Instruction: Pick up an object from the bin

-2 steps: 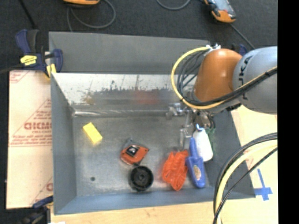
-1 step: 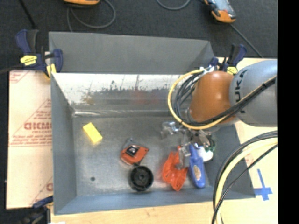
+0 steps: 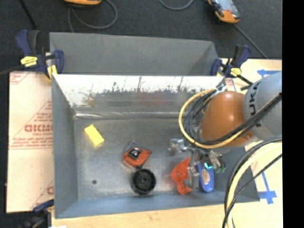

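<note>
My gripper (image 3: 194,169) hangs low at the bin's front right, under the arm's orange cover. Directly beneath it lies a crumpled orange-red thing (image 3: 180,175), and a small blue oval thing (image 3: 206,180) lies against its right side. The gripper's metal body stands between these two, touching or nearly touching them. I cannot make out whether anything is held.
Left of the gripper sit a black round disc (image 3: 143,181) and an orange-and-black tape measure (image 3: 135,156). A yellow block (image 3: 94,135) lies farther left on the bin floor. The arm and its cables cover the bin's right side.
</note>
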Motion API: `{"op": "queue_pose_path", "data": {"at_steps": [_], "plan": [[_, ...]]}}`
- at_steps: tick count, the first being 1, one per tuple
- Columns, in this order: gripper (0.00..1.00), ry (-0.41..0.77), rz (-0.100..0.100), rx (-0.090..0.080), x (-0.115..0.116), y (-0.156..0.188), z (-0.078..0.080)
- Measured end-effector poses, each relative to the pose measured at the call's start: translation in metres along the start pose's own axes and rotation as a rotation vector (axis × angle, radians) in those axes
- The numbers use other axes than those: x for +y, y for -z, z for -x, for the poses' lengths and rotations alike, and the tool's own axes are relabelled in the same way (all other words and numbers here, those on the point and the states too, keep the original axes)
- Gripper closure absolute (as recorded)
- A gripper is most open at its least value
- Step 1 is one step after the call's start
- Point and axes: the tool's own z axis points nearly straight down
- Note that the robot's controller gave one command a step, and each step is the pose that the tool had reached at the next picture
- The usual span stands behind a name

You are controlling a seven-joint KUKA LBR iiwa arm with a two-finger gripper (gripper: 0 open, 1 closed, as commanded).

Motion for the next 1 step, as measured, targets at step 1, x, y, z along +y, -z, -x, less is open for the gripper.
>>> {"op": "queue_pose_path", "data": {"at_steps": [1], "plan": [[0.0, -0.008, -0.001, 0.007, -0.0047, 0.0004, -0.0099]]}}
